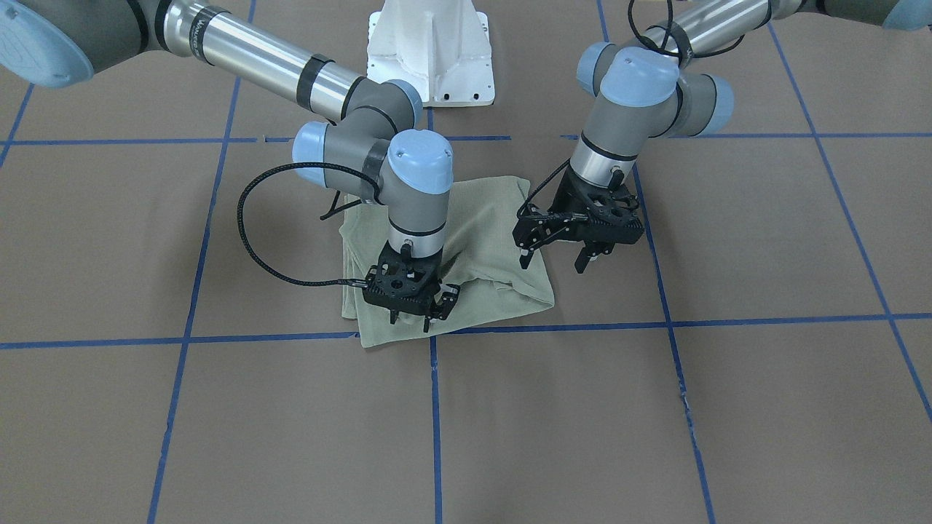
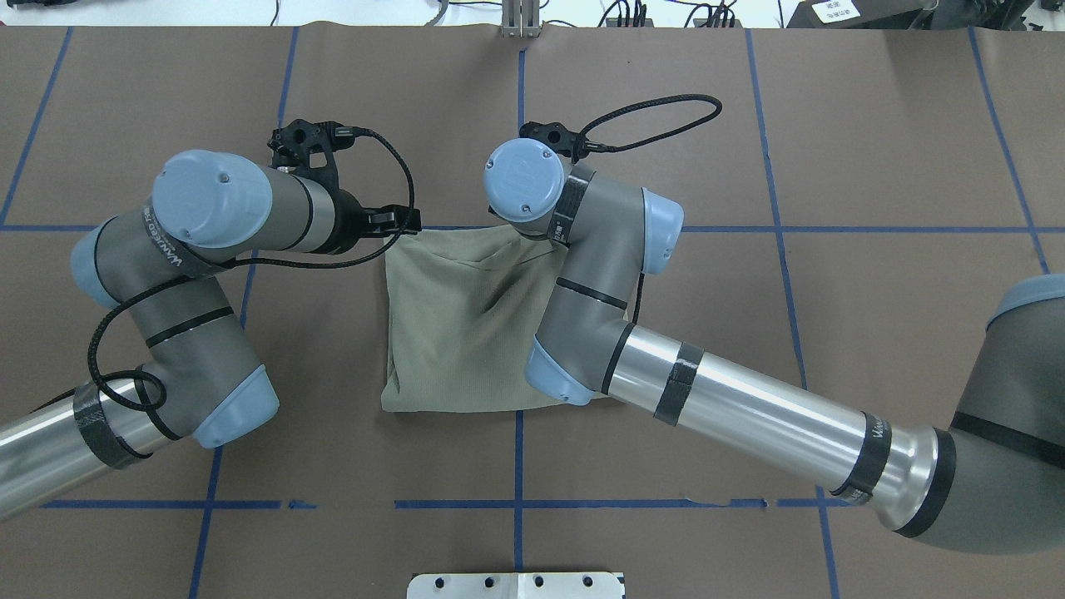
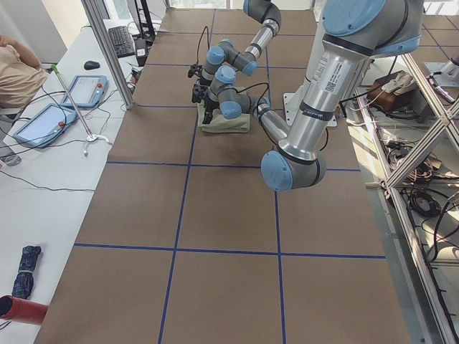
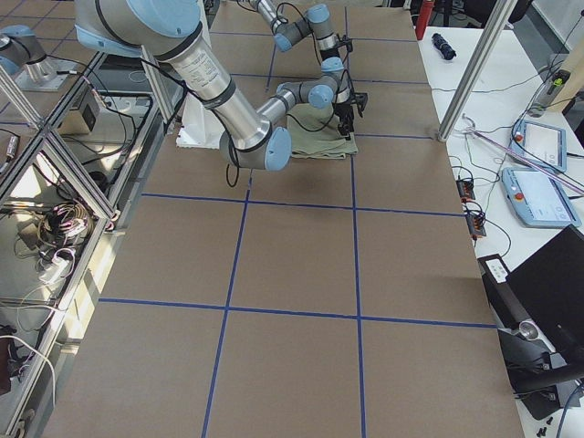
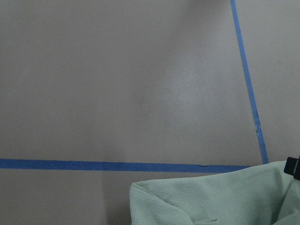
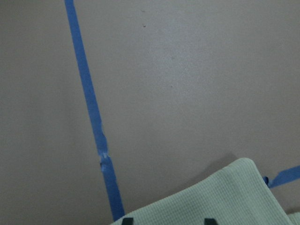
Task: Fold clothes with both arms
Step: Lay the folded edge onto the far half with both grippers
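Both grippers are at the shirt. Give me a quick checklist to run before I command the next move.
1. Left gripper open and empty: ok.
2. Right gripper open above the shirt: not ok, it is closing at the shirt's edge.
3. Right fingertips clear of the shirt: cannot tell.
4. Grippers well apart from each other: ok.
5. Shirt layers flush: not ok, they look bunched and uneven along the operator-side edge.

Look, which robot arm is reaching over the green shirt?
The right arm: it crosses above the shirt, while the left arm is off to its side.
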Robot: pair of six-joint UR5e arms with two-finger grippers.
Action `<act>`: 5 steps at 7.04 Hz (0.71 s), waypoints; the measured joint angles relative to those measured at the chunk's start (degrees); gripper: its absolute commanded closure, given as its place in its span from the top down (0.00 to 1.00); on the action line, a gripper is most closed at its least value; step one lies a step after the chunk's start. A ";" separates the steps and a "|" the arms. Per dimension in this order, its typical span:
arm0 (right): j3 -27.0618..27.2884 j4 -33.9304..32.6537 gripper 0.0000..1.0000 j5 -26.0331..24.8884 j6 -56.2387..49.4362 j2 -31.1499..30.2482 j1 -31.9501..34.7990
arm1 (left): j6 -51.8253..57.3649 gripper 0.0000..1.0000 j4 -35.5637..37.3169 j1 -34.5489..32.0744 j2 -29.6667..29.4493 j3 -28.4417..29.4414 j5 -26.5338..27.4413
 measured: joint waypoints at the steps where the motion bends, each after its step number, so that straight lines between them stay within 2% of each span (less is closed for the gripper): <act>1: 0.00 -0.09 0.00 -0.02 -0.01 -0.10 -0.08 | -0.06 1.00 0.00 0.00 0.02 0.00 0.00; 5: 0.07 -1.16 0.00 -3.52 -1.88 -0.50 0.79 | -0.14 1.00 0.00 0.00 0.11 0.01 0.00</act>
